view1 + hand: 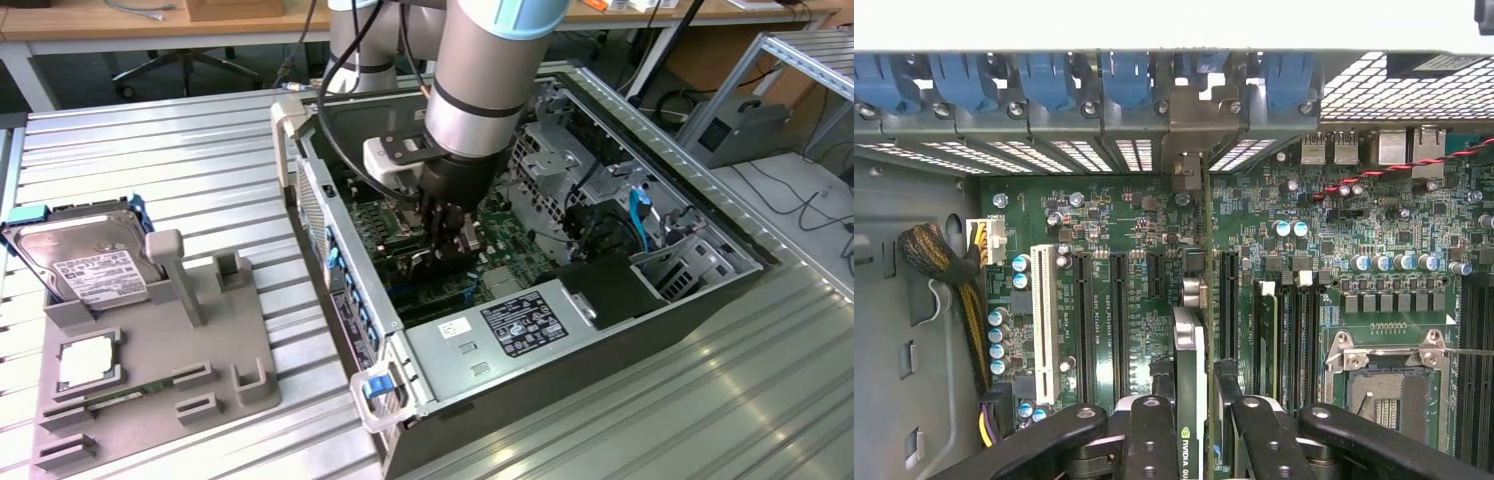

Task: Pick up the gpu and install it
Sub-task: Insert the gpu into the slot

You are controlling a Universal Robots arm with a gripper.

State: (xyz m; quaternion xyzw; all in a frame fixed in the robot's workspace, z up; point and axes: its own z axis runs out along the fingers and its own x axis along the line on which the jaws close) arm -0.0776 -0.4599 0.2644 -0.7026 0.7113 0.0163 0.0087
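Note:
The gpu [1189, 360] stands edge-on over the green motherboard [1124, 220], between the long black slots. Its pale metal bracket [1189, 135] reaches the row of rear slot openings of the computer case. My gripper [1199, 420] is shut on the card, with one black finger [1149, 435] on each side of it. In the exterior view the arm reaches down into the open case [400, 330], and the gripper [447, 240] sits low over the motherboard [505, 235] with the dark card [430, 262] beneath it. I cannot tell whether the card's edge sits in a slot.
Blue latches [1044, 85] line the case's rear wall. A white slot [1041, 310], a braided cable bundle [944, 270] and the CPU socket [1389, 385] flank the card. Outside the case, a grey fixture [160, 370] holds a silver hard drive [87, 262] and a green memory stick [127, 396].

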